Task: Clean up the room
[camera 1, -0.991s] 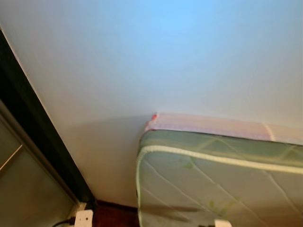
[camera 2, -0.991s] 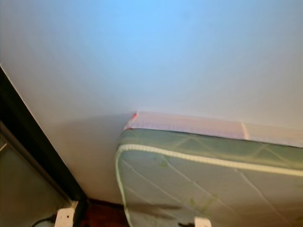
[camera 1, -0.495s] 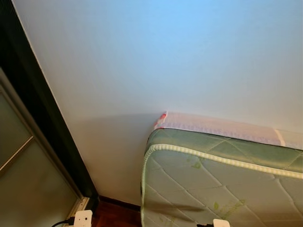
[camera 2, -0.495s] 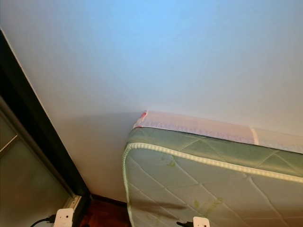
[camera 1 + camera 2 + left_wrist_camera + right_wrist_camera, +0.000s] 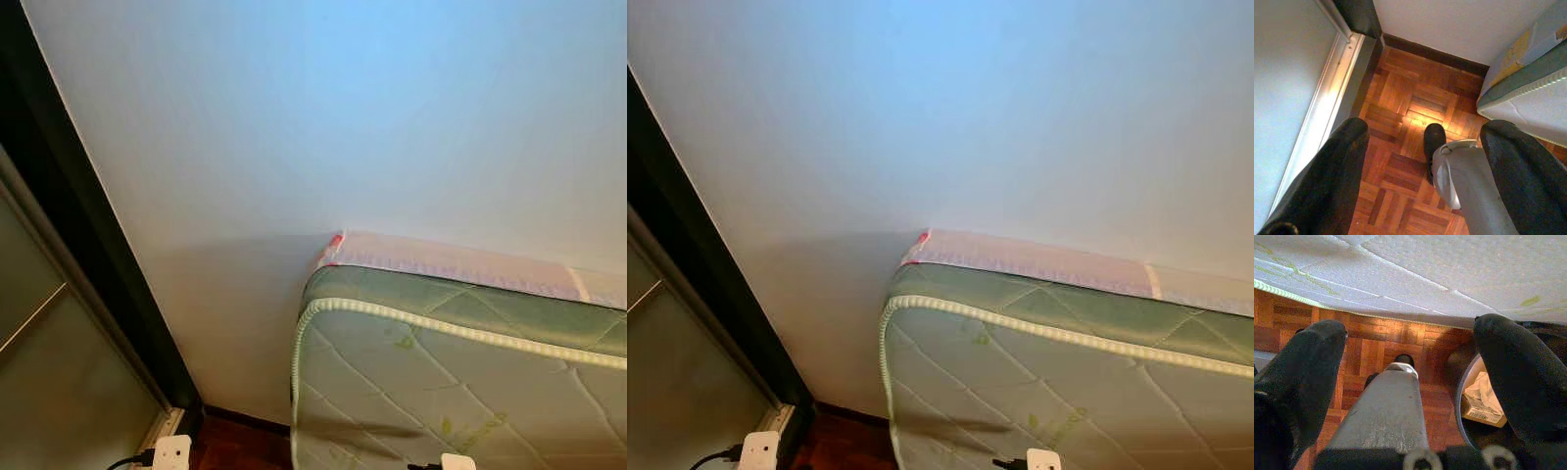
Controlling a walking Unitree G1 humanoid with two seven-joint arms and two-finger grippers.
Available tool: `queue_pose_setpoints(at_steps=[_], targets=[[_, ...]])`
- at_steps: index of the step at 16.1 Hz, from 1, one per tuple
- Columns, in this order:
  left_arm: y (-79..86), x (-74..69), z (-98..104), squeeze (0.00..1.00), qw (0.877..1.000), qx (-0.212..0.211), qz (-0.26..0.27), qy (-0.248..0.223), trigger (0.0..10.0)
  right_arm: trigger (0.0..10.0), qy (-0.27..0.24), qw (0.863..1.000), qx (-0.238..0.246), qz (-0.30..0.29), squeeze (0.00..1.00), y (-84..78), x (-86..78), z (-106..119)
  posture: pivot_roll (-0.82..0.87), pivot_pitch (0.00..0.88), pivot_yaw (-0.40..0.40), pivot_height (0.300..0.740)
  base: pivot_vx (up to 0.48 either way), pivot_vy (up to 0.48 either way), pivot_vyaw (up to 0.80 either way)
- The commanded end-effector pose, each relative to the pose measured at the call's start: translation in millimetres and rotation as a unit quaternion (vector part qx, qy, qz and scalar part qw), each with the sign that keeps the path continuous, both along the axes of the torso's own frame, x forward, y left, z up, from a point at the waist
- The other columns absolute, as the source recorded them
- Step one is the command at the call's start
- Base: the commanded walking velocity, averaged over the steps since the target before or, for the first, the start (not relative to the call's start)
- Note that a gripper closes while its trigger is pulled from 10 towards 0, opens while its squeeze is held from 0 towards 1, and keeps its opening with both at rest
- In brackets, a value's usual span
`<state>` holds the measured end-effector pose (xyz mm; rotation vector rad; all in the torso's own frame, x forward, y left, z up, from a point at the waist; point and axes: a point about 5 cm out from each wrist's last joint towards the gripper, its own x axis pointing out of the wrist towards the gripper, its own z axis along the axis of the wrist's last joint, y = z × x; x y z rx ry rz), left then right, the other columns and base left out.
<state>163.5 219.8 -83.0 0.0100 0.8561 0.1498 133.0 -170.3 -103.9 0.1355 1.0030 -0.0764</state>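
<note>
A green quilted mattress with a pale pink edge leans on its side against the white wall. My left gripper hangs open over the parquet floor, with my own leg and black foot between its fingers. My right gripper also hangs open, just below the mattress's underside. Beside it stands a round dark bin holding crumpled paper and a small cardboard box.
A dark door frame with frosted sliding panels runs down the left. White housings with black cables on my two arms show low in front of the frame and the mattress. A dark skirting board lines the wall.
The head view swung slightly left and sharpened a second ago, then held still. The mattress and the housings on my arms have not moved.
</note>
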Motion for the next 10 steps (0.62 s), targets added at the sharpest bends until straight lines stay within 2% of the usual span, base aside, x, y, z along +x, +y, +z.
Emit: queue_pose_setpoints(at_steps=[1, 10], targets=[[-16.1, 23.6, 3.0, 0.00, 0.998, -0.009, -0.047, 0.051, 10.0, 10.0, -0.028, 0.999, -0.015, -0.014, 0.00, -56.8, 52.6, 28.3, 0.07, 0.000, -0.079, 0.740, 0.000, 0.000, 0.00], [-14.8, 22.2, 2.6, 0.00, 0.997, -0.003, -0.052, 0.052, 10.0, 10.0, -0.024, 1.000, -0.015, -0.010, 0.00, -55.6, 50.8, 27.2, 0.06, 0.000, -0.066, 0.740, 0.000, 0.000, 0.00]])
